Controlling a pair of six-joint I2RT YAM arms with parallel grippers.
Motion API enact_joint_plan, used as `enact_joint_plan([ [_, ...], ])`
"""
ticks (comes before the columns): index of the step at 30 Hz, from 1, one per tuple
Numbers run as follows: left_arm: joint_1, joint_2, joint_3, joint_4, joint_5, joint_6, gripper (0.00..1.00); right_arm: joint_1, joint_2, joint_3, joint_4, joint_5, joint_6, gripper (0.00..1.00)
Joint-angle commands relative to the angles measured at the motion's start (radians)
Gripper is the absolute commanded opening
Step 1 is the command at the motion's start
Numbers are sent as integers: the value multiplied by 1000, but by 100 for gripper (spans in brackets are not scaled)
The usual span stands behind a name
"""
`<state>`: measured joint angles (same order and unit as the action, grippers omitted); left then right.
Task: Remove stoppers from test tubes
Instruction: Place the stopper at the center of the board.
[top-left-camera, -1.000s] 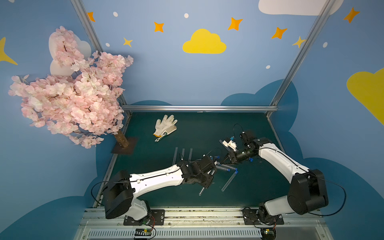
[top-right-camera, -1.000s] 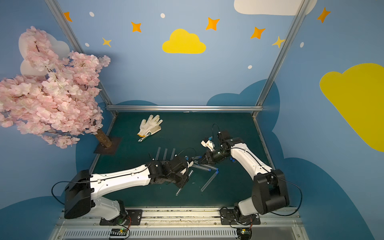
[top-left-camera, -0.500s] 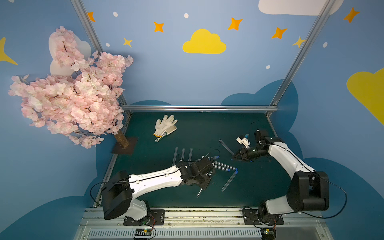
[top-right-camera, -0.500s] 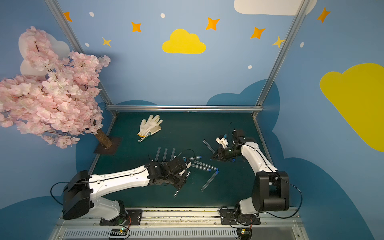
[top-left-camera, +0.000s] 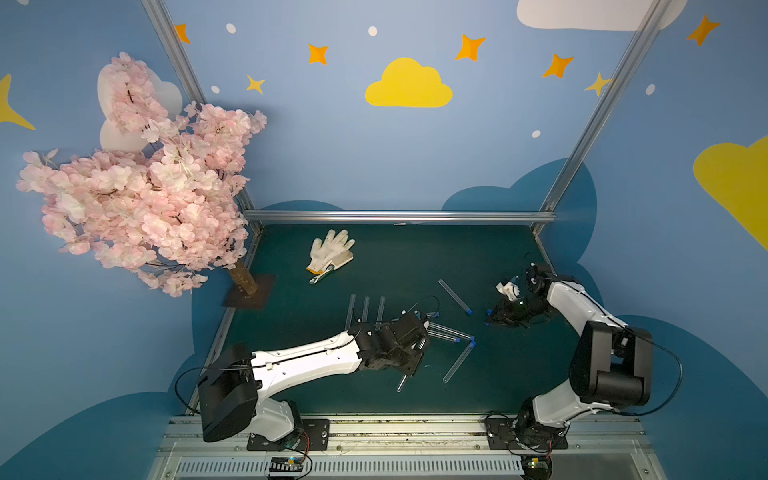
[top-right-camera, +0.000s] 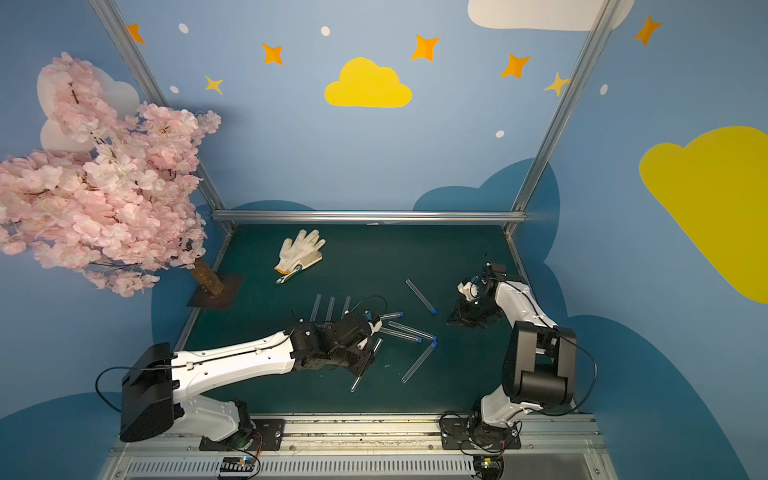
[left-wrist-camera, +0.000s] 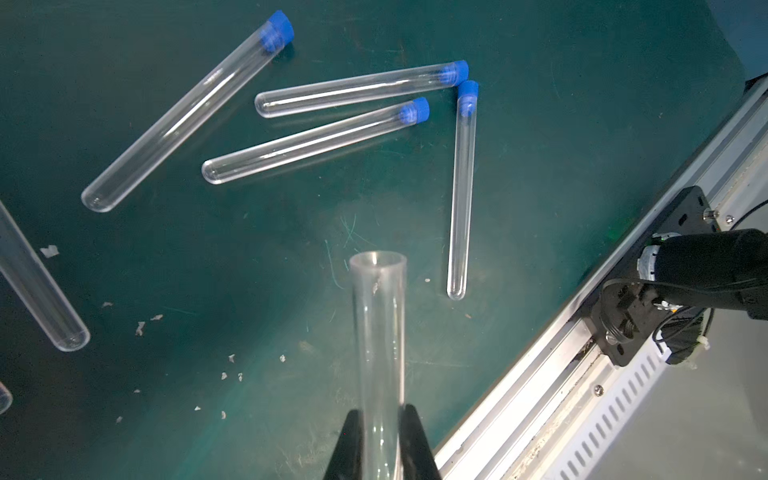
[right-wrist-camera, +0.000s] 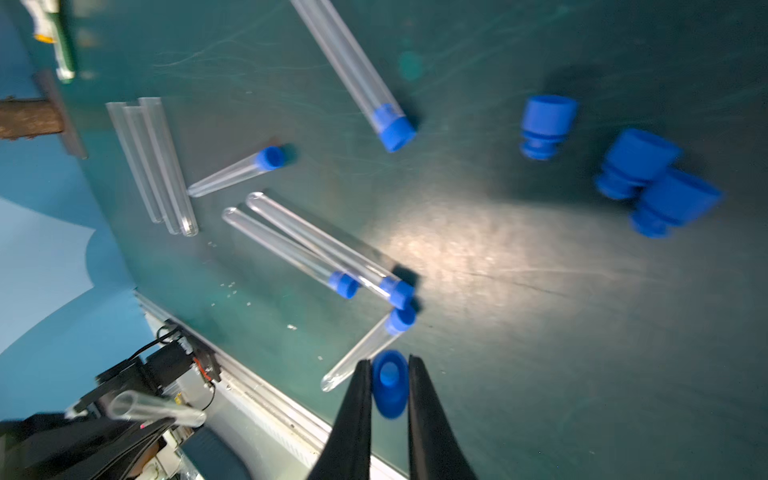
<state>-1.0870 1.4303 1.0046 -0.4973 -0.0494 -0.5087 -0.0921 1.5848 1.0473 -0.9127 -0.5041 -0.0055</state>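
Top pair: high over front rail (top-left-camera: 374, 432), facing down and toward back wall, far off. Both top views hold whole green mat (top-left-camera: 478, 257), both arms, glove (top-left-camera: 331, 253), tree (top-left-camera: 137, 187).
Left wrist: close, low over mat, sighting along held tube (left-wrist-camera: 378, 332) in left gripper (left-wrist-camera: 381, 415).
Right wrist: close, blurred, looking down past right gripper (right-wrist-camera: 389, 359) pinching stopper (right-wrist-camera: 389, 386).
Wrist views share capped tubes (left-wrist-camera: 316, 141); right wrist also catches held tube.

Blue walls (top-left-camera: 374, 166) painted with yellow clouds (top-left-camera: 408, 85) and orange stars (top-left-camera: 470, 46) surround a dark green tabletop (top-left-camera: 415, 257) edged by metal rails (top-left-camera: 399, 216), with a pink blossom tree (top-left-camera: 141, 199) at its corner.
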Motion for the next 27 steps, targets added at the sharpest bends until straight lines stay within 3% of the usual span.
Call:
enact_joint_plan([
  [1, 3, -39, -8, 8, -4, 8, 12, -16, 42, 31, -29, 64, -5, 0],
  [13, 44, -94, -24, 6, 21, 28, 12, -22, 159, 31, 7, 166, 18, 0],
  [27, 174, -143, -40, -13, 69, 16, 13, -18, 229, 37, 20, 191, 24, 0],
])
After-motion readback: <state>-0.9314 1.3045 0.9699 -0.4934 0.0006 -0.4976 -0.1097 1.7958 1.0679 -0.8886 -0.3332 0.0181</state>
